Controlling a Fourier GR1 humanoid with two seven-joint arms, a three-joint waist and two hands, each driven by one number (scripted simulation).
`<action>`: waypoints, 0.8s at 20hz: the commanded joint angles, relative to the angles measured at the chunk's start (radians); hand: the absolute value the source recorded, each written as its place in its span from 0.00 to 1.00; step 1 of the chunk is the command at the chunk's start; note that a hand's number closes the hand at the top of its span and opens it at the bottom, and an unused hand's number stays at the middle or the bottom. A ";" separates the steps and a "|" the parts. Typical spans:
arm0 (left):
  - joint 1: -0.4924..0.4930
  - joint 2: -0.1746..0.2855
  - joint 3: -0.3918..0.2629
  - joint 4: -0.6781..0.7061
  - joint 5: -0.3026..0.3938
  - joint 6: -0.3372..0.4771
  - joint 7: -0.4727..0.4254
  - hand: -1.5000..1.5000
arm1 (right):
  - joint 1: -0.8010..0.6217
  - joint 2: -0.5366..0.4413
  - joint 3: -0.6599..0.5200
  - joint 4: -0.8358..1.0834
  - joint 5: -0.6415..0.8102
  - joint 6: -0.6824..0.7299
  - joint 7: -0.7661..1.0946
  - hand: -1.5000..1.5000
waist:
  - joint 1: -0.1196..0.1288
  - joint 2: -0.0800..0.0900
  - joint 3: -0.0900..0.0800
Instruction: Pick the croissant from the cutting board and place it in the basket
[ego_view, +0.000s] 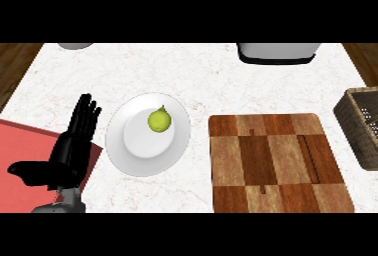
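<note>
1 arm showed: its left hand (68, 150), fingers straight and close together, rested at the left beside the plate (140, 150). No croissant lay on the cutting board (269, 165); finding it should precede any reach toward the basket (359, 125).

Bare counter (221, 80) separates cutting board (273, 162) from basket (363, 125); plate (136, 155) stands left of board.

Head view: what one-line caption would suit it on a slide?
Open left hand at left beside a white plate bearing a green fruit; wooden cutting board with nothing on it, basket at right edge.
</note>
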 joint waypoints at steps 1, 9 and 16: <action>-0.021 0.022 0.031 0.007 0.021 -0.025 0.008 0.50 | -0.047 -0.026 0.030 0.067 0.018 0.003 -0.033 0.00 | 0.000 0.000 0.000; -0.005 -0.016 0.005 0.020 -0.001 0.000 -0.032 0.50 | -0.090 0.023 -0.060 0.132 -0.108 -0.034 -0.132 0.00 | -0.001 0.001 0.000; -0.010 0.006 0.006 -0.049 0.008 -0.008 0.054 0.50 | -0.115 -0.080 -0.194 0.131 -0.202 -0.026 -0.080 0.00 | -0.002 -0.001 0.000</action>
